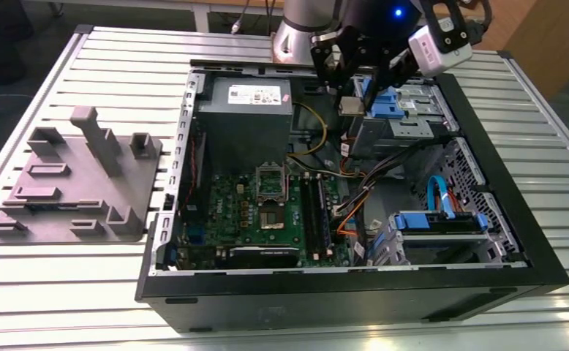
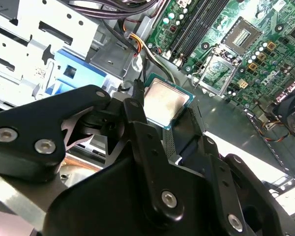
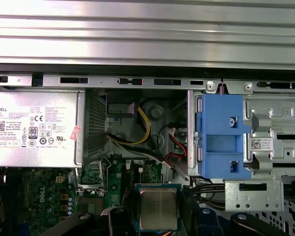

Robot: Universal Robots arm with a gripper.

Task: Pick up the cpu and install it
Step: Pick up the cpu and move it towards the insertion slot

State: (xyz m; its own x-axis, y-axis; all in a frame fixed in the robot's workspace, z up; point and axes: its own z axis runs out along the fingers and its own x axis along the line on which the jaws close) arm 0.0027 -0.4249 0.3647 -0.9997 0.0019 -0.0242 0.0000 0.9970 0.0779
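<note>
The black near wall of an open computer case (image 1: pixel 363 296) stands along the near edge of the ribbed metal surface (image 1: pixel 60 307). The case takes up the middle of the surface and reaches almost to its far edge. Towards the exterior view's left, apart from the case, a grey plastic tray (image 1: pixel 70 194) with raised blocks lies on the surface.

Inside the case, close to the near wall, a blue drive caddy (image 1: pixel 439 221) sits on the exterior view's right and the green circuit board (image 1: pixel 250 227) on its left. On the board the dark square socket (image 1: pixel 270 218) is uncovered, and its metal frame (image 1: pixel 270 179) is swung open just beyond it. The second wrist view also shows the socket (image 2: pixel 243 33) with the frame (image 2: pixel 219 73) open beside it. Further back, the grey power supply (image 1: pixel 243 121) fills the case's far corner on the exterior view's left.

Farthest back, the gripper (image 1: pixel 355 96) hangs over the far end of the case, beside the power supply and above the drive cage with its blue bracket (image 3: pixel 219 137). Its black fingers are closed on the cpu (image 2: pixel 168 102), pressing two opposite edges. The chip is held with its silver-grey top facing the wrist cameras. In the first wrist view the cpu (image 3: pixel 159 209) hangs over the far edge of the circuit board, and it is well apart from the socket.
</note>
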